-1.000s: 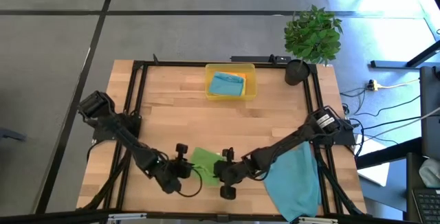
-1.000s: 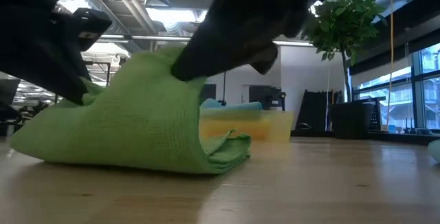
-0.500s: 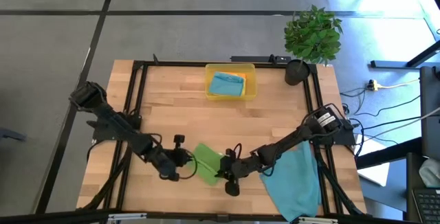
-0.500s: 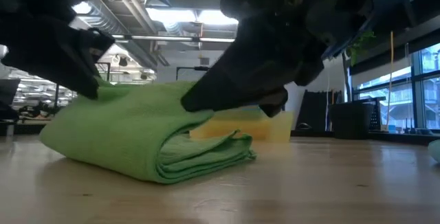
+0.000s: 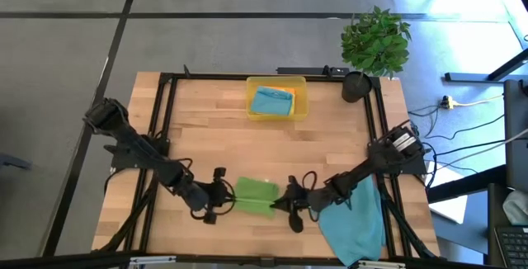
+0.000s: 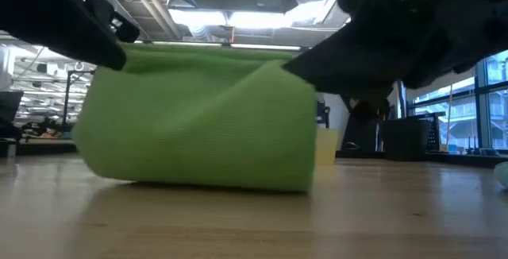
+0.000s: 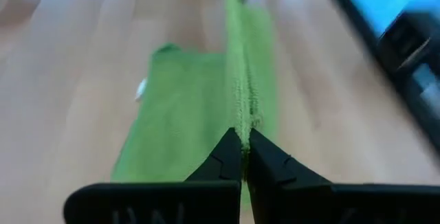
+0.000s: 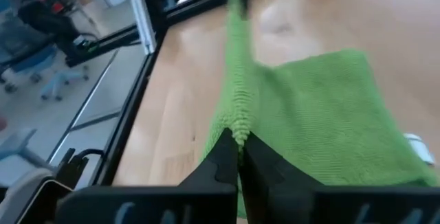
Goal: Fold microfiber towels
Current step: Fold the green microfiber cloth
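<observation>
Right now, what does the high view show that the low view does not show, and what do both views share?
Only the high view shows the whole layout: the yellow tray with a teal towel in it at the table's far edge, a second teal towel under the right arm, and the potted plant.

Only the low view shows the green towel hanging as a sheet down to the tabletop.

Both show that towel held between the left end effector and the right end effector, each shut on one end.
</observation>
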